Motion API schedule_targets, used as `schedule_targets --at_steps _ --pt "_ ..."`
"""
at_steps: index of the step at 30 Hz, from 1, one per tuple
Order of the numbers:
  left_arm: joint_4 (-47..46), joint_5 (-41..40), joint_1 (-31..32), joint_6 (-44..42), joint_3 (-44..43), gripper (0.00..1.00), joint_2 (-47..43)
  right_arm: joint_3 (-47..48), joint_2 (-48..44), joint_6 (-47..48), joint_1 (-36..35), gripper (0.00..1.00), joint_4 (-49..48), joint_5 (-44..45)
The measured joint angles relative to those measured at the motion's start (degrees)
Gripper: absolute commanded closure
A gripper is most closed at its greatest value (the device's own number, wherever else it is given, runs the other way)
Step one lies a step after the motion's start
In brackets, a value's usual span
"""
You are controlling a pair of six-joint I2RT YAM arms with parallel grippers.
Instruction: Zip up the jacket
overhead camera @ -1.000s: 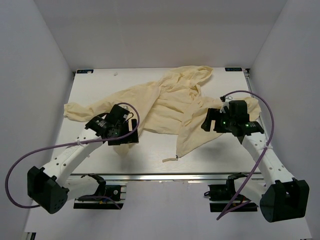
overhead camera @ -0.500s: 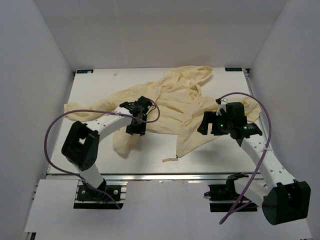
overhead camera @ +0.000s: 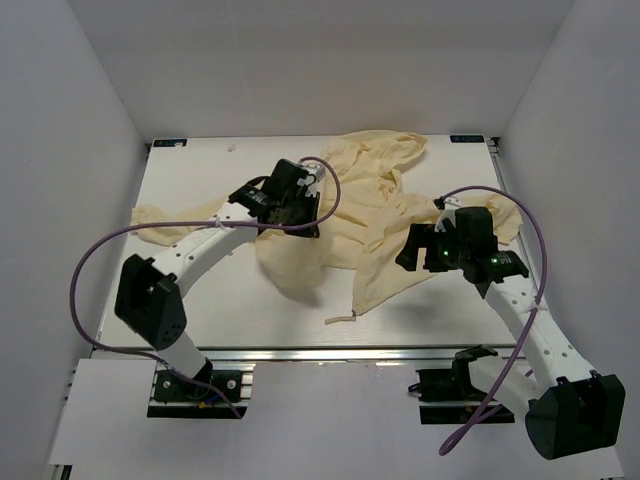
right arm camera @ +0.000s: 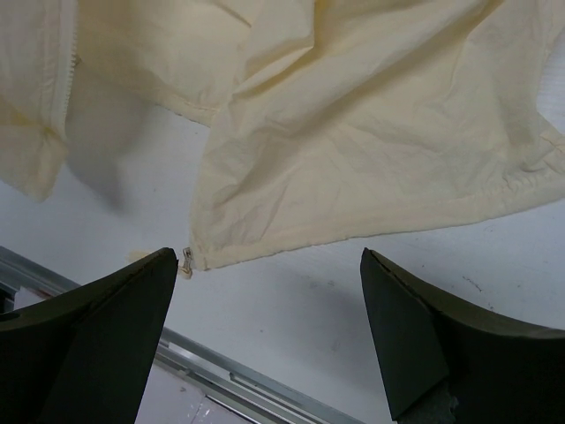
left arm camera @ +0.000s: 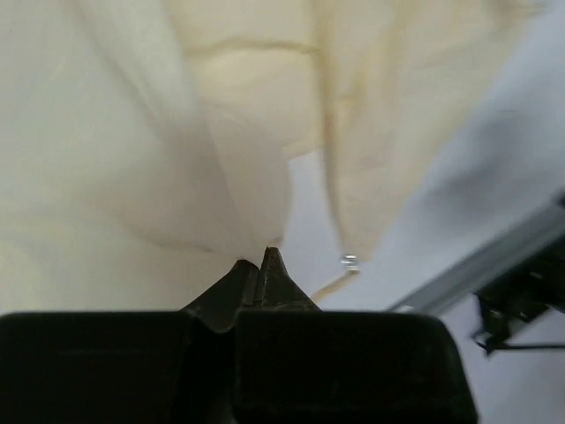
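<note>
White walls are closing in a white desk (overhead camera: 200, 300) in the top view, and the pale yellow jacket (overhead camera: 360, 215) is lying open across it, hood (overhead camera: 385, 150) toward the far edge. The left claw (overhead camera: 298, 218) is holding one front panel raised, so the cloth is hanging in a fold just below it and casting a shadow on the desk. The right claw (overhead camera: 408, 252) is hovering over the other front panel, whose hem corner with its zipper end (overhead camera: 340, 318) is lying nearer the arm bases than the claw.

From the left wrist, the left claw (left arm camera: 262, 265) is showing its tips pressed together, clenched on a pinch of the jacket (left arm camera: 132, 132), which is draping away ahead of it. A small metal piece (left arm camera: 350, 260), probably zipper hardware, is lying at the other panel's hem corner, to the right of the tips in view.

From the right wrist, the right claw (right arm camera: 267, 256) is standing spread wide and gripping nothing. The jacket (right arm camera: 371, 132) panel is lying beneath and ahead of it, with the zipper end (right arm camera: 187, 261) just inside its left finger.

The step in hand seems to be bringing the two front edges together; zipping is not yet starting. Next, the raised panel's edge needs laying beside the other, hems matched, so slider and pin can be joined.
</note>
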State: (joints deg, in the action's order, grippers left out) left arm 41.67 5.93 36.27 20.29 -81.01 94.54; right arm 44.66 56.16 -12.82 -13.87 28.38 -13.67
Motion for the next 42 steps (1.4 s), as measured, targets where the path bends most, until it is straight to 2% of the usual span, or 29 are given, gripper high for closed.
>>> schedule_targets --at_steps 4,7,10,13,18,24,30,37,42 --pt "-6.05 8.76 0.22 -0.13 -0.94 1.0 -3.26 0.0 -0.44 -0.02 0.0 0.11 -0.02 -0.13" --pt "-9.49 11.21 0.24 -0.09 -1.11 1.0 -2.19 -0.24 -0.24 0.0 0.0 0.11 -0.09 -0.57" --pt "-10.86 9.86 -0.24 0.2 0.24 1.0 0.31 -0.24 1.03 0.0 0.0 0.11 -0.09 -0.9" --pt "-11.93 7.82 -2.71 0.83 5.25 1.0 3.28 -0.24 2.45 0.0 0.0 0.1 -0.11 -1.25" --pt "-11.82 5.11 -7.15 2.75 7.23 1.0 12.81 -0.24 3.78 0.0 -0.68 0.11 -0.37 -2.89" --pt "-13.44 5.88 -7.08 3.08 3.17 1.0 14.51 0.17 6.47 -1.11 -11.02 0.11 -2.08 -2.67" --pt "-15.28 5.92 -6.86 2.64 1.49 1.0 7.67 0.52 11.54 -4.92 -17.11 0.11 -7.39 -3.3" --pt "-16.28 8.04 -6.91 3.15 4.83 1.0 -2.97 6.93 24.63 -9.57 -28.96 0.11 -15.23 -2.38" --pt "-17.7 9.99 -6.91 3.15 7.17 1.0 -10.4 6.84 28.55 -17.44 -31.28 0.11 -25.2 0.63"
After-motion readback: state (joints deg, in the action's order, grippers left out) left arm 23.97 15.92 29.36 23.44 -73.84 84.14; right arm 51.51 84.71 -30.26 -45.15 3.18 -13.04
